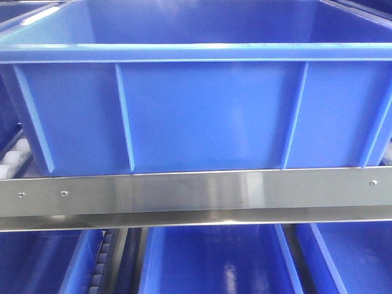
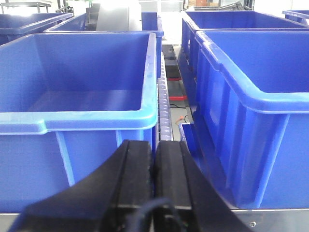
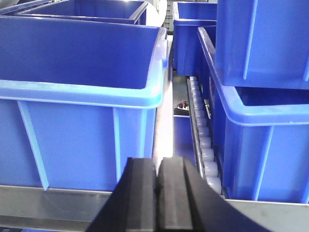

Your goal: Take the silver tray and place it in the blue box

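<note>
Left hand (image 2: 154,193) clenched, black fingers pressed together on nothing; right hand (image 3: 157,203) likewise. Just past them a steel rail (image 1: 196,193) fronts the blue box (image 1: 202,116), its floor hidden from the front. Silver tray nowhere visible. Roller tracks (image 3: 203,145) and more crates (image 2: 251,96) behind.

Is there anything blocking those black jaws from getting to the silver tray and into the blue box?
No silver tray shows in any view, so that path cannot be judged. The left gripper and right gripper, jaws closed, sit low before the blue box; its near wall and rim rise ahead of them.
</note>
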`<control>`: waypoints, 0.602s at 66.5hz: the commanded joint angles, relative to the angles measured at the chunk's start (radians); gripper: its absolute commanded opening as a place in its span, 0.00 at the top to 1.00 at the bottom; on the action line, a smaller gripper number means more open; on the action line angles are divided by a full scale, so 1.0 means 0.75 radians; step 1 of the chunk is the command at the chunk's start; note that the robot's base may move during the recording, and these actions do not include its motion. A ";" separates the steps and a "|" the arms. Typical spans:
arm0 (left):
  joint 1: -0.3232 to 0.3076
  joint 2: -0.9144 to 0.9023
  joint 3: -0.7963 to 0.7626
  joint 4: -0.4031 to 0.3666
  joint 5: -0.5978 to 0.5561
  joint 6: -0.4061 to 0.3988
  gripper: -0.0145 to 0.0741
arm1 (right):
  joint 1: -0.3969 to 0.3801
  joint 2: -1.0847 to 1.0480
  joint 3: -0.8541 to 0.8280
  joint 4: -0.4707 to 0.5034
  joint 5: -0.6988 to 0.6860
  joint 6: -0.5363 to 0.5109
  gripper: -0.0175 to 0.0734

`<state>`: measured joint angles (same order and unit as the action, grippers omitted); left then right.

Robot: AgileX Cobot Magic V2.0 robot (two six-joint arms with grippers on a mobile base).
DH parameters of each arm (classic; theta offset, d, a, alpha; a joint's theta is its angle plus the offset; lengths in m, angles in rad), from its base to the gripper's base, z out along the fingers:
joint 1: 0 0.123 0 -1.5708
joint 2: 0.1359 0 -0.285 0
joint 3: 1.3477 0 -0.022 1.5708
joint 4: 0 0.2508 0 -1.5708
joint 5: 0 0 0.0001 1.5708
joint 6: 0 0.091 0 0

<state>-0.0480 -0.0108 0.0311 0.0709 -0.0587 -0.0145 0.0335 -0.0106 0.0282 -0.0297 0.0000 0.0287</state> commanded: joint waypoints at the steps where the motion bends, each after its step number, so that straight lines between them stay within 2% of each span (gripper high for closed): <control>1: 0.000 -0.022 0.023 -0.009 -0.105 0.000 0.84 | -0.009 -0.027 -0.025 0.002 -0.112 -0.003 0.75; 27: 0.000 -0.022 0.023 -0.013 -0.105 0.000 0.84 | -0.009 -0.027 -0.025 0.002 -0.112 -0.003 0.75; 40: -0.076 -0.022 0.023 -0.013 -0.105 0.000 0.84 | -0.009 -0.027 -0.025 0.002 -0.112 -0.003 0.75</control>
<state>-0.0776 -0.0115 0.0311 0.0709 -0.0587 -0.0145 0.0335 -0.0106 0.0282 -0.0297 0.0000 0.0287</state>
